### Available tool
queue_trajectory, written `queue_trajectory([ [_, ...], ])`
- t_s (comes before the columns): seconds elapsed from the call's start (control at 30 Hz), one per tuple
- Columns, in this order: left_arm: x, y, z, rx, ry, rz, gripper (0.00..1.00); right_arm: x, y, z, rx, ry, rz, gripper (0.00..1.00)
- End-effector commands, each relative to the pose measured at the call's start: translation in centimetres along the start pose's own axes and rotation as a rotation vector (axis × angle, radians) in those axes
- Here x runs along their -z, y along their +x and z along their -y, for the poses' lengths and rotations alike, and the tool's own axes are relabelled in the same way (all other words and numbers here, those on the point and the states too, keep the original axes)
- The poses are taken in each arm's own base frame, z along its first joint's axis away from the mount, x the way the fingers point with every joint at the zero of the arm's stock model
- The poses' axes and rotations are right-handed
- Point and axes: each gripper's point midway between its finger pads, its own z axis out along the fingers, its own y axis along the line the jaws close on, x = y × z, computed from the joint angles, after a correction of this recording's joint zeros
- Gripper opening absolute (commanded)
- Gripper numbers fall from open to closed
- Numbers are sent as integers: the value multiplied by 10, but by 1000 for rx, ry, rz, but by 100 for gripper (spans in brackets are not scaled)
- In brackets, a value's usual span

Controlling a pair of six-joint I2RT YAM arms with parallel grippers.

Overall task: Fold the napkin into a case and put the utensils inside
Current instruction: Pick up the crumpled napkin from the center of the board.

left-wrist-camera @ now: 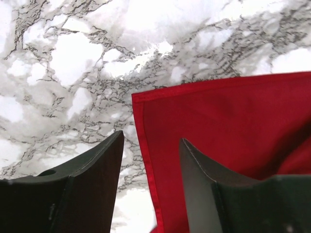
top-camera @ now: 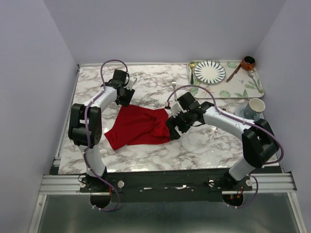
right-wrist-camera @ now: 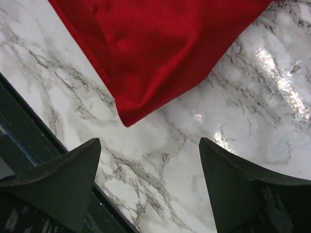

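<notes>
Napkin (top-camera: 138, 126) rumpled at middle of bench (top-camera: 146, 155). My left tool (left-wrist-camera: 150, 141) spread, straddling hemmed corner; my right tool (right-wrist-camera: 149, 141) spread near opposite corner. Pinch both corners low, pull taut before folding.

Napkin (top-camera: 138, 125): deep-red cloth, not yet folded to a case, lies rumpled w/ creases at centre-left of marble table (top-camera: 209, 141). Far-left corner flat, hem visible. Utensils: silver fork (top-camera: 173, 84) on table beyond napkin; 2nd silver piece (top-camera: 252, 75) on tray (top-camera: 233, 92), far right.
</notes>
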Motion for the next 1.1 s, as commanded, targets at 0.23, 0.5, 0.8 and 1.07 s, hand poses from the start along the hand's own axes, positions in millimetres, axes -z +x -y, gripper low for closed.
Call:
queue_trajectory([
  [0.23,-44,3,-16,-22,-82,-57,51,-24,-14,14,-33,37,-9,77],
  [0.5,-67,16,-8,-14,-37,-115,49,-33,2,9,-44,-10,-50,49],
  [0.8,-47,49,-11,15,78,-176,8,-10,35,-1,-25,-21,-95,1],
  [1.07,3,81,-35,14,73,-156,0,40,43,20,-99,28,-31,1],
])
